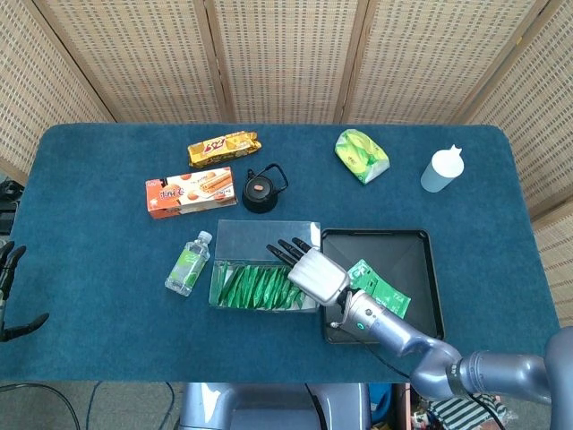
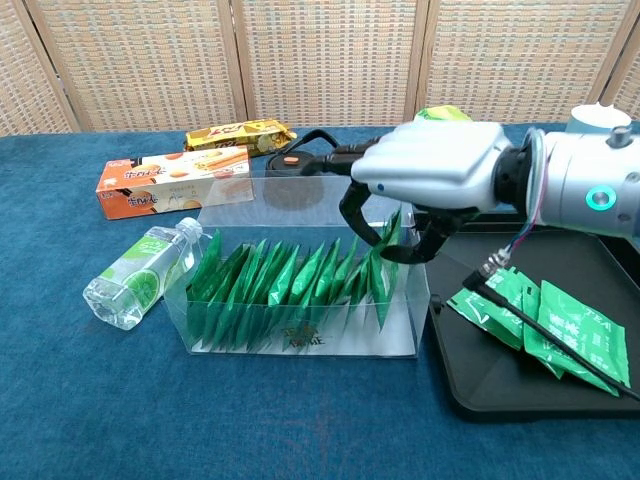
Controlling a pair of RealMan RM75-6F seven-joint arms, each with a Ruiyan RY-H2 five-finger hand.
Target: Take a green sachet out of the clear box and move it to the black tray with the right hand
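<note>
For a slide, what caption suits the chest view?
Right hand pinching a green sachet at the end of the clear box, beside the black tray.

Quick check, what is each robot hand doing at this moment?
Left robot hand: only partly visible at the table's edge; open, empty and idle.
Right robot hand: over the clear box, pinching a green sachet between thumb and finger.
</note>
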